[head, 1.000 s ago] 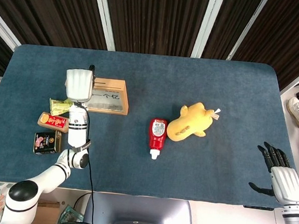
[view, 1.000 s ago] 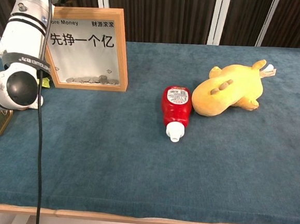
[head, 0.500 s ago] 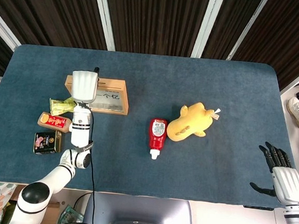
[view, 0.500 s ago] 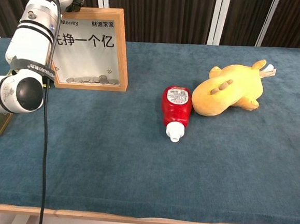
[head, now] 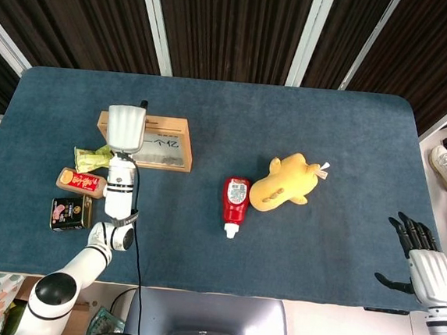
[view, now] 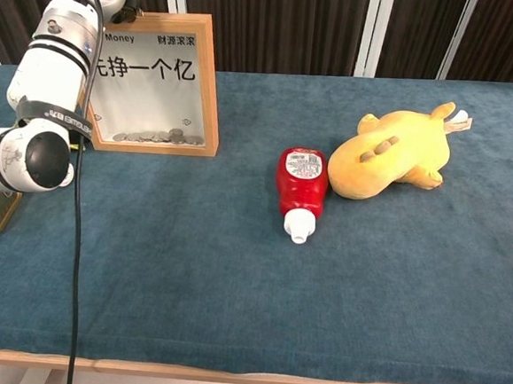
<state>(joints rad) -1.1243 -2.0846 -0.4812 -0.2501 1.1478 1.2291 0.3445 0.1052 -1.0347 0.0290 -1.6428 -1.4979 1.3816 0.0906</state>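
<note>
The left hand (head: 125,128) hangs over the wooden coin frame (head: 162,153), its fingers hidden, so its grip cannot be told. Left of the frame lie a green packet (head: 90,156), a red snack pack (head: 80,181) and a tin (head: 70,213); to its right, well apart, a ketchup bottle (head: 235,203) beside a yellow plush toy (head: 286,185). The right hand (head: 425,263) waits open off the table (head: 290,118)

The left hand (head: 125,129) hides part of the wooden frame (head: 163,143); its fingers are unseen.

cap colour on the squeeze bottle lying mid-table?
White cap on the red plastic squeeze bottle; clearest in the chest view.
</note>
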